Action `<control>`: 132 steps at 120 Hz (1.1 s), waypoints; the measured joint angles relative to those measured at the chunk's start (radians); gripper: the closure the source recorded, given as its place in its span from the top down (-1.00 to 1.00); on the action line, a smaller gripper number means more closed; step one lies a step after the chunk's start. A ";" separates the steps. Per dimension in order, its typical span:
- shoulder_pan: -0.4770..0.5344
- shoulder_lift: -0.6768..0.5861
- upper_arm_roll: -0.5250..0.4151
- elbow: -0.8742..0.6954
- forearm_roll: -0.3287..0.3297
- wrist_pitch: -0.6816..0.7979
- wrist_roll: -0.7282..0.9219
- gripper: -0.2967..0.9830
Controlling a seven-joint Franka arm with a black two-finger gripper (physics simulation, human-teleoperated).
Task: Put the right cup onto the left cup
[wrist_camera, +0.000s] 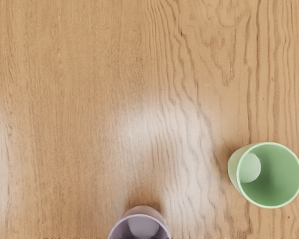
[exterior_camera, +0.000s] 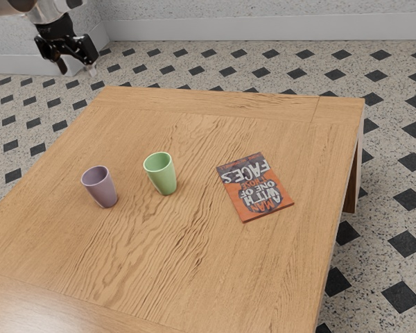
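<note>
In the exterior view my gripper [exterior_camera: 77, 70] hangs at the upper left, high up and well apart from both cups, its two fingers spread with nothing between them. A purple cup [exterior_camera: 102, 191] stands upright on the wooden table, on the exterior view's left. The green cup [exterior_camera: 163, 177] is upright a short way to its right in that view; the two do not touch. Seen from above in the wrist view, the green cup [wrist_camera: 274, 174] shows its hollow inside, and the purple cup [wrist_camera: 143, 225] is partly cut off by the picture's edge.
A book with an orange and dark cover [exterior_camera: 255, 186] lies flat on the table [exterior_camera: 194, 270], beyond the green cup from the purple one. The table's far edge runs below my raised hand in the exterior view.
</note>
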 joint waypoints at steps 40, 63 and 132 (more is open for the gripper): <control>-0.092 0.136 0.000 -0.038 -0.029 0.093 -0.062 0.51; -0.119 0.192 -0.005 -0.148 -0.104 0.198 -0.228 0.51; -0.205 0.066 -0.071 -0.543 -0.070 0.539 -0.591 0.51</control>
